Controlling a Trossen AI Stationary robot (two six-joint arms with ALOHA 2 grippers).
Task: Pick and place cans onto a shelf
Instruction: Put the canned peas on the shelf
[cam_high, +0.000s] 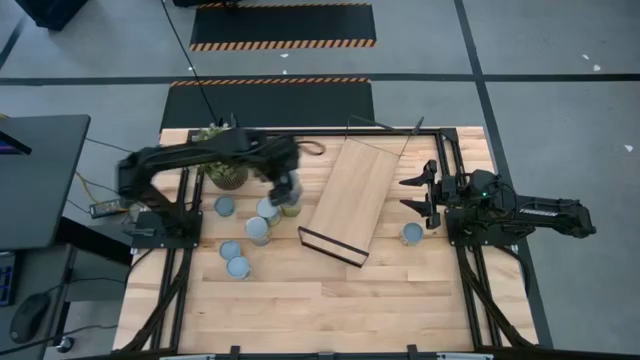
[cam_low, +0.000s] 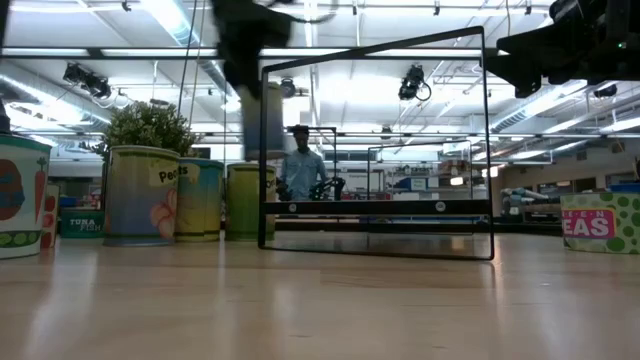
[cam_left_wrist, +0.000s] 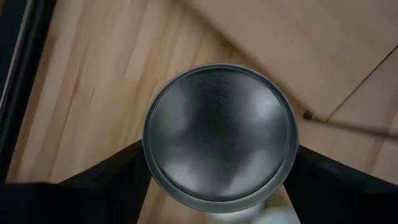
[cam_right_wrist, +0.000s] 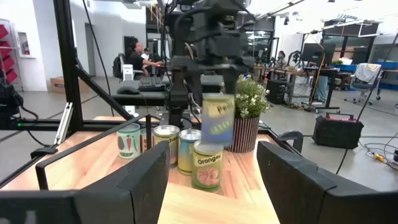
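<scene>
The left gripper clamps a can, lifted above the other cans near the table's left edge. The shelf lies mid-table. The right gripper, fingers spread, waits by the right edge.

left arm blurred; can's sides hidden

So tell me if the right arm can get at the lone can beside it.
Probably yes. That can stands just in front of the right gripper, open, with bare tabletop between them; the shelf lies off to one side.
</scene>
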